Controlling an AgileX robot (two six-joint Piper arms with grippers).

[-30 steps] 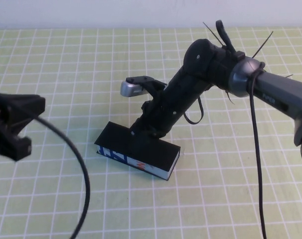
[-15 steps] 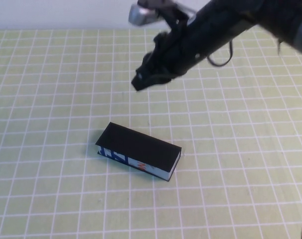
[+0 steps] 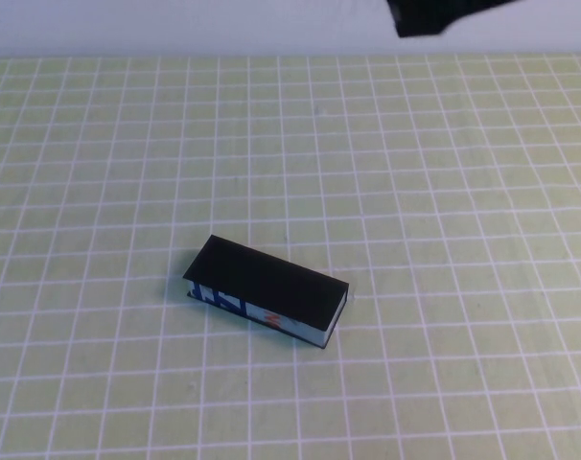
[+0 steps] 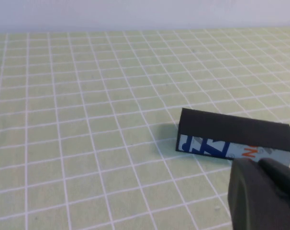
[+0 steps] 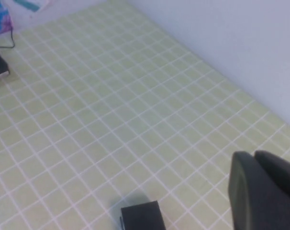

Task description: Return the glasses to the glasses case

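Glasses case (image 3: pixel 267 290) shut, mid-desk, long axis diagonal. Left gripper (image 4: pixel 264 191) nearer, right gripper (image 5: pixel 267 189) high at far edge; neither's finger state readable. Glasses unseen.

Print on case: the rectangular black glasses case (image 3: pixel 265 290) carries blue-and-white marks and an orange sign on its side, none readable.
Other text: none legible.

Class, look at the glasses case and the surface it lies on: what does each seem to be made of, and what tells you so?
The glasses case looks like stiff card or board: matte black lid, sharp edges, printed blue-and-white side. The table seems covered by a soft mat, dull green with a white grid. The right claw is raised far above the table; the left claw is away from the case.
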